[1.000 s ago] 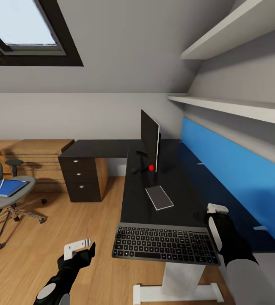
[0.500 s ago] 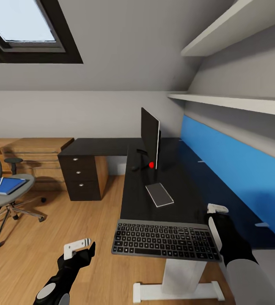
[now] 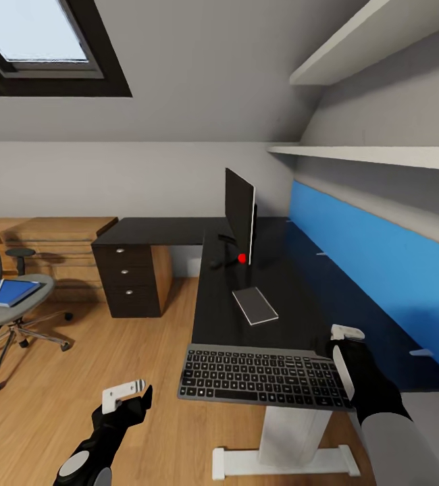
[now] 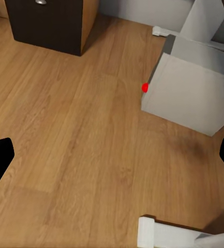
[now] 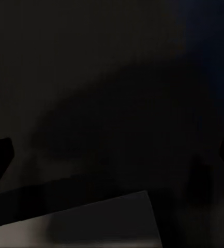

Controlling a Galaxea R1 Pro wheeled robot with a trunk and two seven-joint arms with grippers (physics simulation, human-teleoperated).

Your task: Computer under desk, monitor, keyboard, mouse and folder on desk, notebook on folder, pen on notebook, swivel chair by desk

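Lying just left of the right gripper (image 3: 346, 332): one wide silver-grey keyboard (image 3: 265, 379) on the black L-shaped desk (image 3: 294, 307). Both grippers' fingers spread apart; left gripper (image 3: 121, 395) empty.

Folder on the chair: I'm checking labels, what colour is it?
Bright blue; the folder shows best in the head view.

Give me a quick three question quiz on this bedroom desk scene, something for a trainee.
1. True or false: the folder lies on the desk.
2. What lies on the desk between the monitor and the keyboard? A: the notebook. B: a mug. C: a phone.
3. Which claw hangs above the desk?

Key: 1 false, it lies on the swivel chair. 2 A. 3 the right claw.
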